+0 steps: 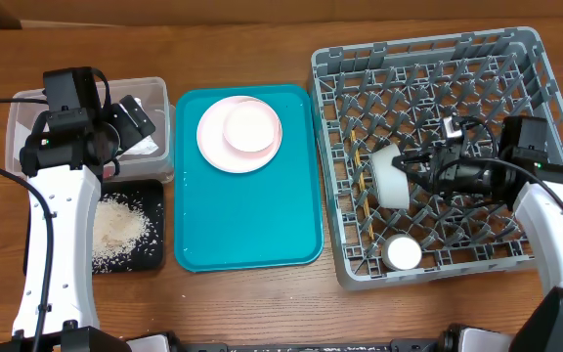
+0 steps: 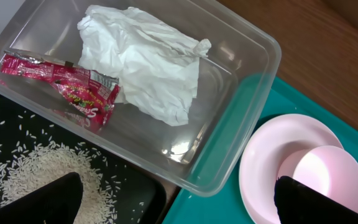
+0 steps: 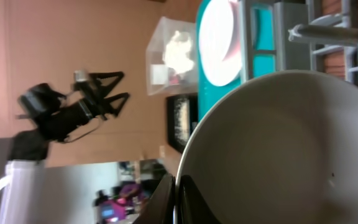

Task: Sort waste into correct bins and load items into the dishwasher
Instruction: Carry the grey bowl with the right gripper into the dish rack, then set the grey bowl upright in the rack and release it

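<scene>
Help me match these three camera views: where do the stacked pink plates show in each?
Overhead: pink plates at the top of the teal tray, left of centre.
Left wrist: lower right, on the tray's corner.
Right wrist: top middle, seen sideways, above the white bowl.
Shared landmark: the clear tub holding the white napkin, beside the tray in all three.
</scene>
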`<action>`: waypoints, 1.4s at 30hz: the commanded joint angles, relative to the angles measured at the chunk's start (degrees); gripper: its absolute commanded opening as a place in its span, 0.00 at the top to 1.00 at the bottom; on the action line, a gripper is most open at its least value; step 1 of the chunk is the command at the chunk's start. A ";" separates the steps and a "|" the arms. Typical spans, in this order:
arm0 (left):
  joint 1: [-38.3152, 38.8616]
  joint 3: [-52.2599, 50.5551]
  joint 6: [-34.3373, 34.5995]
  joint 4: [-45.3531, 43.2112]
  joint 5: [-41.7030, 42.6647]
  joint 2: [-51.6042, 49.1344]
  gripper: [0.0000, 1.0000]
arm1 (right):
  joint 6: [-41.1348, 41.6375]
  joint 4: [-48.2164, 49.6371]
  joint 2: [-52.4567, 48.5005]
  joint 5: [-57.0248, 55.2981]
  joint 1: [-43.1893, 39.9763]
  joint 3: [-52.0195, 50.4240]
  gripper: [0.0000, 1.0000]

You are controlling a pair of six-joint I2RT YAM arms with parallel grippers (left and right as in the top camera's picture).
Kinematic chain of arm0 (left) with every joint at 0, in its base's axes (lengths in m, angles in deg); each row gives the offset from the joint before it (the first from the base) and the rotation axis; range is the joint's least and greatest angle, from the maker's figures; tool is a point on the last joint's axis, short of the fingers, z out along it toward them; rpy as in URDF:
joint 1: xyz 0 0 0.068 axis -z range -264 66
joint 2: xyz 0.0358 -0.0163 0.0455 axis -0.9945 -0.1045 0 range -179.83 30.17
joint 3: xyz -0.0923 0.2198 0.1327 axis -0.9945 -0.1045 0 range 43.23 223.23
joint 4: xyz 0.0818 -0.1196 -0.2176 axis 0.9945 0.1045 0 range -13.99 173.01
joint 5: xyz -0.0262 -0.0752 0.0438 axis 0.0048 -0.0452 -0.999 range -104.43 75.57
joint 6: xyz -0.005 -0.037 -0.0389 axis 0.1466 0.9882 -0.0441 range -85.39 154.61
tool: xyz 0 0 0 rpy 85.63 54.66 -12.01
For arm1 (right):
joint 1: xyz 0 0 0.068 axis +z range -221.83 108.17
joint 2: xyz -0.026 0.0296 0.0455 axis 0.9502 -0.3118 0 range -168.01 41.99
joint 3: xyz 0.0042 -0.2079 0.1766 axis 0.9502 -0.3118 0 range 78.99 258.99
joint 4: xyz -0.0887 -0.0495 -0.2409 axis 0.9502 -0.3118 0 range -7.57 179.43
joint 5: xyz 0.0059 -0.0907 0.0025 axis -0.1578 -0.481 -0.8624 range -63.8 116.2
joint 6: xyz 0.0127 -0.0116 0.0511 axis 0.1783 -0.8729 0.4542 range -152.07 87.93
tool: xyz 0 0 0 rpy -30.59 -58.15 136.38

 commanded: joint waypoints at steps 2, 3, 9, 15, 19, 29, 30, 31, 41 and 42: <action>0.04 1.22 0.55 -0.09 -0.11 0.17 0.00 | -0.76 0.85 -1.22 14.05 -1.86 -0.96 0.96; 0.04 1.22 0.55 -0.09 -0.11 0.17 0.00 | -0.79 0.68 -1.22 14.86 -2.08 -0.96 0.96; 0.04 1.22 0.55 -0.09 -0.11 0.17 0.00 | -1.29 -0.26 -1.22 13.75 -2.19 -0.98 0.96; 0.04 1.22 0.55 -0.09 -0.11 0.17 0.00 | -2.03 -0.28 -1.22 10.36 -2.19 -2.54 0.96; 0.04 1.22 0.55 -0.09 -0.11 0.17 0.00 | -4.11 -0.22 -1.22 10.25 -2.21 -5.07 0.96; 0.04 1.22 0.55 -0.09 -0.11 0.17 0.00 | -4.22 1.77 -1.22 -5.55 -2.27 -6.91 0.90; 0.04 1.22 0.55 -0.09 -0.13 0.17 0.00 | -4.22 2.16 -1.22 -6.69 -2.27 -6.91 0.89; 0.04 1.22 0.55 -0.09 -0.11 0.17 0.00 | -4.20 2.54 -1.22 -7.80 -2.27 -6.91 0.88; 0.04 1.22 0.55 -0.11 -0.11 0.17 0.00 | -4.15 2.99 -1.22 -12.39 -4.11 -6.64 0.66; 0.04 1.22 0.55 -0.07 -0.11 0.17 0.00 | -4.13 2.95 -1.22 -12.39 -4.70 -6.34 0.65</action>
